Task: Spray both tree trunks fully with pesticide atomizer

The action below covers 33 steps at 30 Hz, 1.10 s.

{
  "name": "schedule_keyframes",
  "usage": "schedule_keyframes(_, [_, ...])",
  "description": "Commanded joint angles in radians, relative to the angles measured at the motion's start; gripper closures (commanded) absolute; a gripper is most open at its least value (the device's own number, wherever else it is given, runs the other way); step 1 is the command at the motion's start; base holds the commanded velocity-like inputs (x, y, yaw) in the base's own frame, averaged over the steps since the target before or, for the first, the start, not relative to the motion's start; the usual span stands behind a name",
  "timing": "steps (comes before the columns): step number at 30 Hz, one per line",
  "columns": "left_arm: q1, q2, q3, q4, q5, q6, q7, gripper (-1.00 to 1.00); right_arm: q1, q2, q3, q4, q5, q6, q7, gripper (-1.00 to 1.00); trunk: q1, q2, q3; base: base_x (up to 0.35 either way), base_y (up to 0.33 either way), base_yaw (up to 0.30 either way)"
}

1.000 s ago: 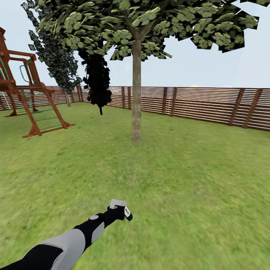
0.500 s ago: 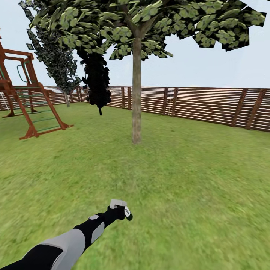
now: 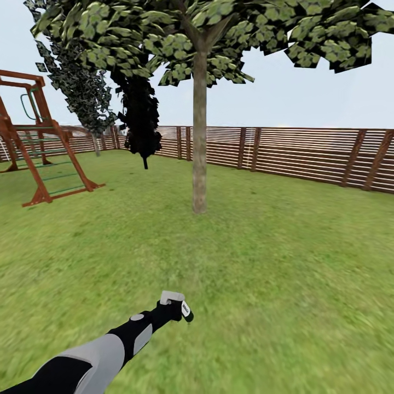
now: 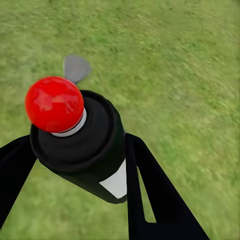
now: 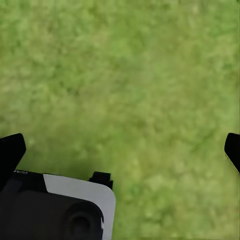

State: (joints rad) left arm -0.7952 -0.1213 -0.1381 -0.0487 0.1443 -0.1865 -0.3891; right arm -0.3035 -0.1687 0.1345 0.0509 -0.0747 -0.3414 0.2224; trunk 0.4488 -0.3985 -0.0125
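Pesticide atomizer (image 4: pixel 82 145), a small dark bottle with a white label patch, pale grey trigger head and round red spot, sits pinched between the two black fingers (image 4: pixel 150 190) of the left gripper (image 3: pixel 178 311). In the head view it is held low and forward over the green grass lawn (image 3: pixel 273 262). The right gripper (image 5: pixel 120 150) hangs over bare grass with its dark fingertips (image 5: pixel 11 150) spread wide apart, holding nothing.

Farther off stands one tree with a straight grey-brown trunk (image 3: pixel 200 142) and a flat canopy of blocky green leaves (image 3: pixel 180 38), well apart from the bottle. To its left are a narrow dark cypress-like tree (image 3: pixel 141 117) and a red-brown wooden climbing frame (image 3: pixel 38 142). Behind everything runs the brown horizontal-slat wooden fence (image 3: pixel 295 150).

My judgement is that the main risk is spraying from too far away: the droplets would land on grass and the trunk would stay uncovered. A nozzle that is not pointed at the bark would waste the spray in the same way. The hold looks narrow, so a jolt while driving could twist or drop the bottle.

No writing or brand can be read on the white label, which shows as a plain patch.
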Motion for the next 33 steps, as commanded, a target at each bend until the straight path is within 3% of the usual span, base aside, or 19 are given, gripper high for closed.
schedule_keyframes(1, [-0.001,0.000,-0.008,0.001,0.011,-0.004,-0.002,1.00,-0.002,0.000,0.007,0.004,-0.008,-0.007,0.005,-1.00,0.001,-0.001,-0.001,0.350,0.000,0.000])
schedule_keyframes(33, [-0.001,0.000,-0.008,0.002,0.011,-0.004,-0.002,1.00,-0.002,0.000,0.007,0.004,-0.008,-0.007,0.005,-1.00,0.001,-0.001,-0.004,0.350,0.000,0.000])
